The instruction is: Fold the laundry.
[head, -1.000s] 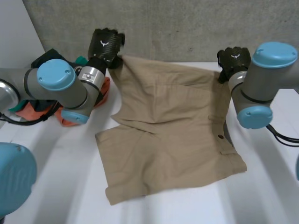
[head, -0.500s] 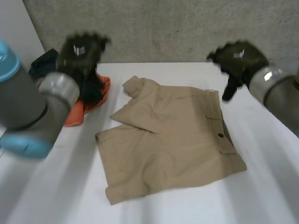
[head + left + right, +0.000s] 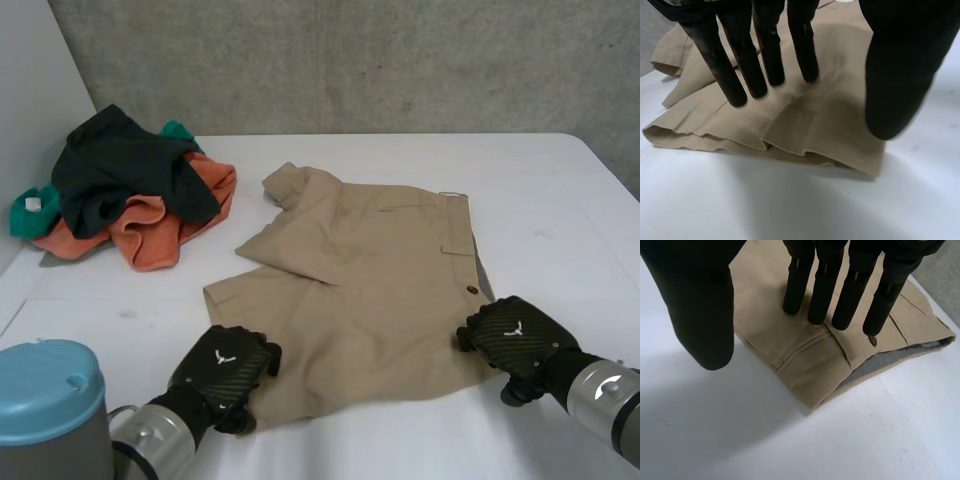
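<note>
**A:** Which way do the shorts (image 3: 370, 290) lie?

**B:** Flat on the white bench (image 3: 560, 200), near its middle, spread out with the legs side by side. The long axis runs across the bench, skewed a little. The waistband end points to the robot's right and the leg openings to its left.

**A:** What is the cloth like?

**B:** Tan woven cotton, matte, with soft creases. A small dark button (image 3: 470, 291) sits by the waistband. In the right wrist view a grey lining (image 3: 890, 360) shows where the layers gape at the waistband corner. The far leg has one corner turned back on itself. In the left wrist view the hem edge shows several stacked layers with a rippled fold.

**A:** And the hands?

**B:** The left hand (image 3: 222, 368) rests on the near left corner, at the hem. Its fingers (image 3: 747, 65) are straight with their tips on the cloth, and the thumb is spread wide above bare bench, so it grasps nothing. The right hand (image 3: 515, 335) is on the near right corner, at the waistband. Its fingers (image 3: 821, 290) are straight too, with their tips pressing the fabric, and the thumb is off the edge, so it is released as well.

**A:** Anything farther out?

**B:** A heap of clothes (image 3: 130, 200) lies at the far left of the bench, well apart from the shorts. It has a dark garment on top, nubbly orange cloth beneath and a bit of teal. A rough grey concrete wall (image 3: 400, 60) stands behind.
</note>
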Controlling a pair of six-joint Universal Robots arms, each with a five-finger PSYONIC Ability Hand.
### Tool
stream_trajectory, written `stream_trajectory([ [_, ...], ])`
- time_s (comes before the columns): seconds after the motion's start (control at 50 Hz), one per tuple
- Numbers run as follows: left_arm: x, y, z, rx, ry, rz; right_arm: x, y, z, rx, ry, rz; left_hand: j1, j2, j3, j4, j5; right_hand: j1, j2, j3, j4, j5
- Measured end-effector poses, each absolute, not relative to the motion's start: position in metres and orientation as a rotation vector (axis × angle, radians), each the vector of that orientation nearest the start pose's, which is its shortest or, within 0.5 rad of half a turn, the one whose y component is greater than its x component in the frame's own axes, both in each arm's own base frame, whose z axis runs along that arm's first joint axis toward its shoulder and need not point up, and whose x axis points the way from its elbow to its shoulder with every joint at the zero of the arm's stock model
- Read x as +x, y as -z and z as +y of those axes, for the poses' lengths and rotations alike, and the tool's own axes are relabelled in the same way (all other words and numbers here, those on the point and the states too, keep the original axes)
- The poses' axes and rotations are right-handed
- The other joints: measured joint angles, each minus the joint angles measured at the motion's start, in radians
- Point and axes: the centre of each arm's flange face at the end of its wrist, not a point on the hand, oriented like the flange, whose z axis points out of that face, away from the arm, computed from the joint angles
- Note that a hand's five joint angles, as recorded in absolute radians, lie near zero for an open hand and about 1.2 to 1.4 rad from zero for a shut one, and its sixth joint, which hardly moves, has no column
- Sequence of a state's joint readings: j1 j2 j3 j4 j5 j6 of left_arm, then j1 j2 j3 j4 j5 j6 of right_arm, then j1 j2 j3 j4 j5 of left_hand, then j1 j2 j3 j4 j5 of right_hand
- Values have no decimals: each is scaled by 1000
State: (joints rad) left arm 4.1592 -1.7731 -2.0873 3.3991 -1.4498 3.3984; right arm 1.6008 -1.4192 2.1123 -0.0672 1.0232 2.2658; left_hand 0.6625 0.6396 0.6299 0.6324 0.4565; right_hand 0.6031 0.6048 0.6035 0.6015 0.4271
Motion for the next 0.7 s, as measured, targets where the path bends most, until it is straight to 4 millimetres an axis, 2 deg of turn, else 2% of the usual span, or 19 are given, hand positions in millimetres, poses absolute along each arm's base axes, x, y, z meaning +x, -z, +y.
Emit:
stream_trajectory([
  [0.02,-255,-131,-143,1246,1757,2626,186,-137,-211,-1490,1541,2186,111,96,105,104,102,9,12,12,12,11],
  [0.04,-256,-130,-144,1246,1756,2626,186,-135,-212,-1490,1546,2183,111,96,105,104,102,9,14,15,15,14],
  [0.08,-258,-127,-147,1250,1755,2620,187,-128,-216,-1494,1565,2170,357,373,379,372,367,9,18,26,27,24],
  [0.16,-260,-125,-152,1262,1758,2603,189,-119,-223,-1501,1597,2157,461,533,537,545,535,133,145,146,147,143],
  [0.2,-261,-124,-153,1271,1756,2594,189,-116,-226,-1505,1617,2152,461,547,551,559,541,206,222,223,225,221],
  [0.22,-262,-123,-155,1282,1750,2583,189,-114,-228,-1508,1637,2151,461,550,555,563,541,330,397,384,388,378],
  [0.26,-263,-122,-155,1305,1742,2564,188,-113,-232,-1509,1664,2152,461,551,556,563,541,424,529,532,539,512],
  [0.36,-264,-125,-156,1363,1746,2499,186,-114,-237,-1500,1722,2178,461,551,556,563,541,447,542,576,589,536],
  [0.4,-264,-133,-157,1367,1787,2462,184,-119,-239,-1486,1755,2189,461,551,556,563,541,448,542,576,591,536],
  [0.52,-264,-175,-155,1332,1983,2334,182,-147,-238,-1424,1863,2185,461,551,556,563,543,472,542,576,591,546],
  [0.66,-253,-238,-128,1322,2147,2245,179,-217,-217,-1385,1901,2184,461,551,558,563,549,472,542,576,593,554],
  [0.7,-249,-256,-114,1353,2170,2239,176,-246,-206,-1375,1909,2188,461,551,558,563,551,472,542,576,593,555],
])
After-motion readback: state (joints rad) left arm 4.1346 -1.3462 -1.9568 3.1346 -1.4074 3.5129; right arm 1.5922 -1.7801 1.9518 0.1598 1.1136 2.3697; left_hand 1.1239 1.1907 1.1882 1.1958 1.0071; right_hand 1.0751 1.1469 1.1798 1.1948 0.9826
